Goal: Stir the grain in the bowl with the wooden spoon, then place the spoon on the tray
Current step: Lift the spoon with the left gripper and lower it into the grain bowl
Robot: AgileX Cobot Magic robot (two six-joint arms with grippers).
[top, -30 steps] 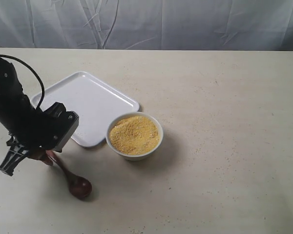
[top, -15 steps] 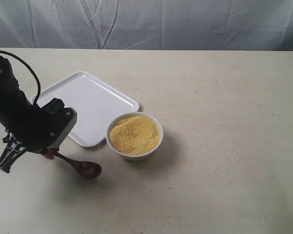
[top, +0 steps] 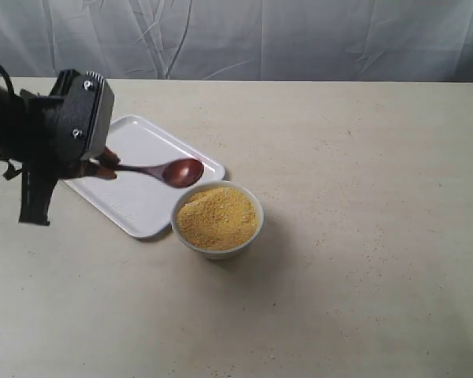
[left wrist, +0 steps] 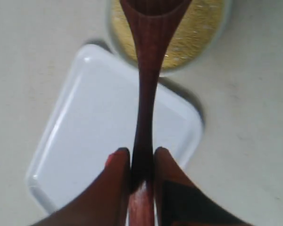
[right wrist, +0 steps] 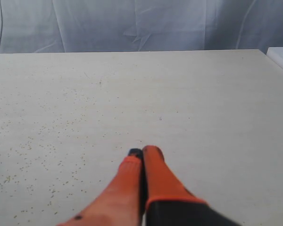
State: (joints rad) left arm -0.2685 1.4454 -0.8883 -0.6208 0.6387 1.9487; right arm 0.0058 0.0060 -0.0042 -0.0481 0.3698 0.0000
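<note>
1. Table point(top: 363, 236): pale, matt surface that fills the lower part of the exterior frame. The right wrist view shows the fine specks scattered over it.
2. Bowl point(top: 219, 250): small, white and round, standing lower centre-left in the exterior frame. It sits just beside the tray's lower right edge.
3. Grain point(top: 217, 216): yellow-gold meal that fills the bowl nearly to its rim. The left wrist view shows it at the top edge of the frame, behind the spoon's neck.
4. Wooden spoon point(top: 162, 170): dark red-brown and held roughly level.
   - In the exterior view its oval head lies just upper left of the bowl's rim, over the tray's right corner.
   - The handle runs left from the head into the gripper.
5. Left gripper point(top: 102, 165): at the left of the exterior frame.
   - Its jaws are narrow, clamped on the end of the spoon's handle.
   - The left wrist view shows the grip itself, with a finger pressed against each side of the handle.
6. Tray point(top: 142, 142): flat, white and rectangular with rounded corners. It lies upper left of the bowl, beneath the spoon and gripper.
7. Right gripper point(right wrist: 142, 151): it shows in its own wrist view alone. Its orange fingers are pressed together with nothing between them, above bare table.
8. Backdrop point(top: 299, 39): creased grey cloth across the top of the frame.
</note>
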